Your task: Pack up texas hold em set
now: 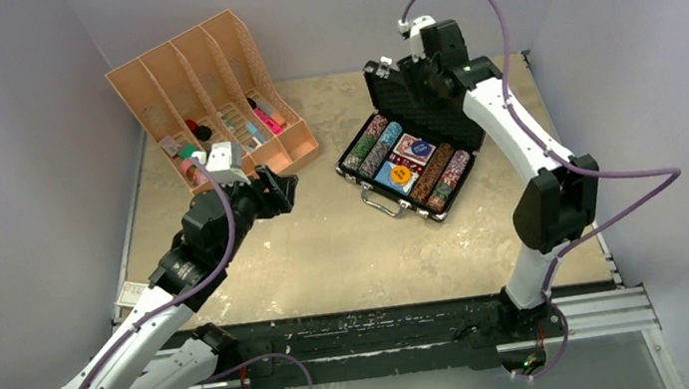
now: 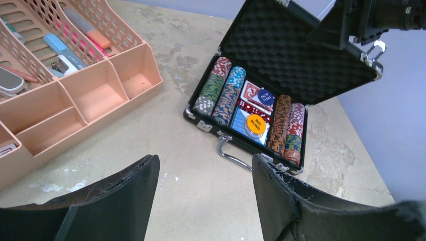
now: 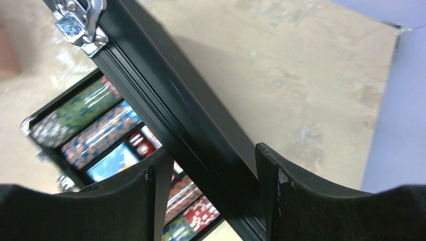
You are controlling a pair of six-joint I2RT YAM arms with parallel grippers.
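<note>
1. The briefcase (image 2: 261,152) stands open on the table (image 1: 350,264), its silver handle (image 2: 231,153) on the near side.
2. Its lid (image 2: 286,55), lined with egg-crate foam, is raised and stands roughly upright behind the case's tray.
3. Four rows of striped poker chips (image 2: 213,90) lie in the tray of the briefcase, two rows at each end.
4. Between the chip rows lie a red card deck (image 2: 251,93), red dice (image 2: 248,106) and a blue card deck (image 2: 240,124). An orange "BIG BLIND" button (image 2: 256,123) rests on the blue deck.
5. The right gripper (image 3: 208,155) is at the top rim of the briefcase lid. The rim is between its part-open fingers, but it is not yet grasping the lid. A silver latch (image 3: 80,25) sits farther along that rim.
6. The left gripper (image 2: 205,158) hovers left of the briefcase, well apart from it, released and with nothing between its fingers.
7. The orange organiser (image 2: 135,75) stands farther left of the briefcase.
</note>
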